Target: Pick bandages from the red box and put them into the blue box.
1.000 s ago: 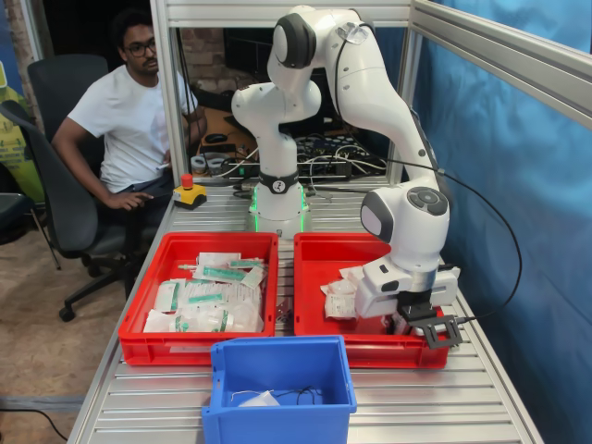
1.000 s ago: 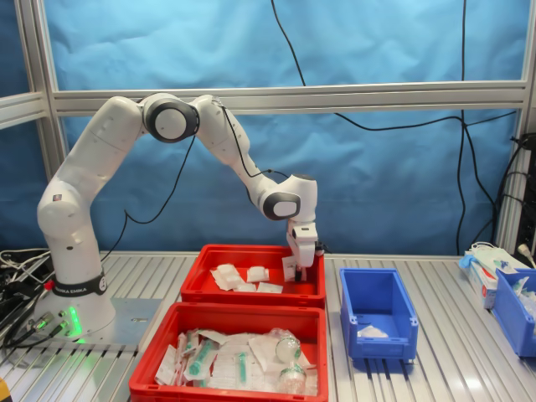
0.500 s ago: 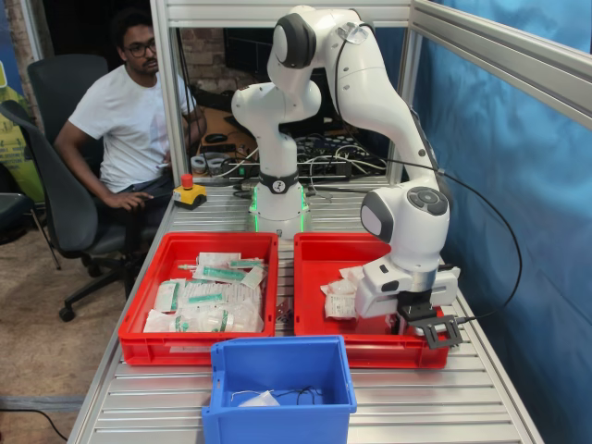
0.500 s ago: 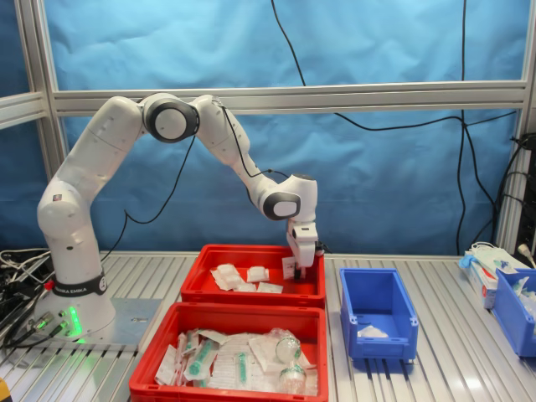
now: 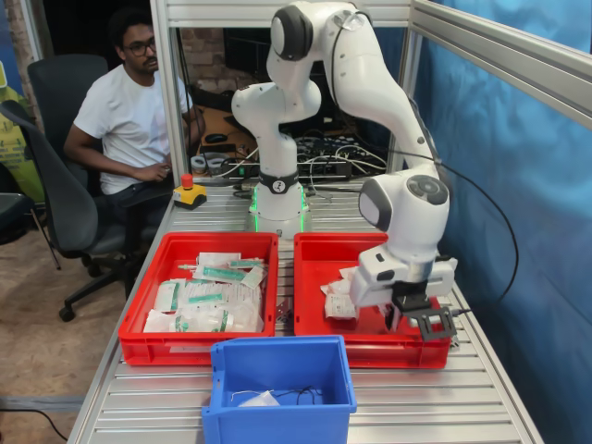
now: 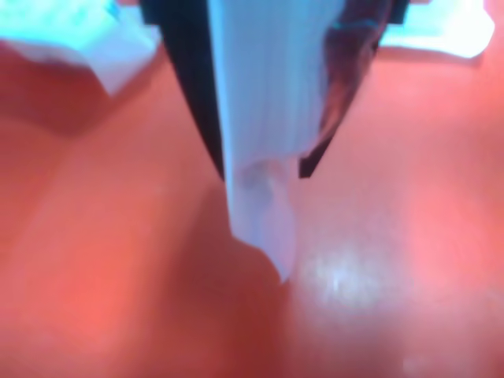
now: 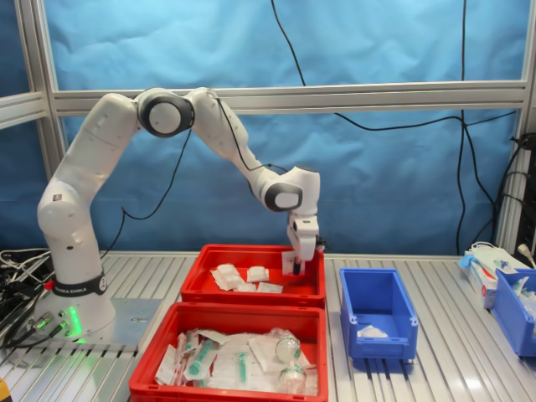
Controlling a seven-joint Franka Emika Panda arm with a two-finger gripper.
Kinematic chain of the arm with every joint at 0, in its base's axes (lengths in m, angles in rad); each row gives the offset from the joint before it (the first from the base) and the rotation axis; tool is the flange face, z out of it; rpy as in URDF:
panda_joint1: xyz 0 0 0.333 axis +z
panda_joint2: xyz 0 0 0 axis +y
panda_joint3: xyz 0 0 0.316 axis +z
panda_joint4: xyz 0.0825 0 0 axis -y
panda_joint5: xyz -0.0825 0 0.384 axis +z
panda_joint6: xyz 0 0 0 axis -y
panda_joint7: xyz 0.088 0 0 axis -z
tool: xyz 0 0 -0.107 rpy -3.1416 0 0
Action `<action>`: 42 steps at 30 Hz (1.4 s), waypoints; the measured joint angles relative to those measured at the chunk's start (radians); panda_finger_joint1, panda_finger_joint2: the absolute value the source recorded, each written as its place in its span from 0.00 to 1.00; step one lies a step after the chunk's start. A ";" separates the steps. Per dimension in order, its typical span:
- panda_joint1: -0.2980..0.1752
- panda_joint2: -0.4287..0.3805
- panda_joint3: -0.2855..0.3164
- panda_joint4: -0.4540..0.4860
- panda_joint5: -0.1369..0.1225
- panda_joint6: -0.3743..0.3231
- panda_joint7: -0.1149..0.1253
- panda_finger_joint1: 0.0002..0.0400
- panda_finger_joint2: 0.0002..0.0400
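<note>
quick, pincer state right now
Pincer: closed on a bandage, which hangs from it over the red box.

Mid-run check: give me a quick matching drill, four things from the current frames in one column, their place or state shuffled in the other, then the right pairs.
Things:
1. claw
2. blue box
3. red box with few pouches
4. red tray of green-printed packets

Places or states:
A. crowded with packets
B. shut on a white bandage hanging above the red floor
C. holds one white pouch
D. under the claw

Pairs: 1-B, 2-C, 3-D, 4-A
</note>
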 joint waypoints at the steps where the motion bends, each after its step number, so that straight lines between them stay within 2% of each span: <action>1: 0.000 -0.010 -0.002 0.000 0.000 -0.007 0.000 0.15 0.15; 12: 0.003 -0.195 -0.053 0.003 0.000 -0.064 0.000 0.15 0.15; 20: 0.011 -0.283 -0.149 0.051 0.000 -0.073 0.000 0.16 0.16; 34: 0.007 -0.281 -0.345 0.151 0.000 -0.076 0.000 0.16 0.16; 42: -0.017 -0.206 -0.390 0.251 0.000 -0.077 0.000 0.16 0.16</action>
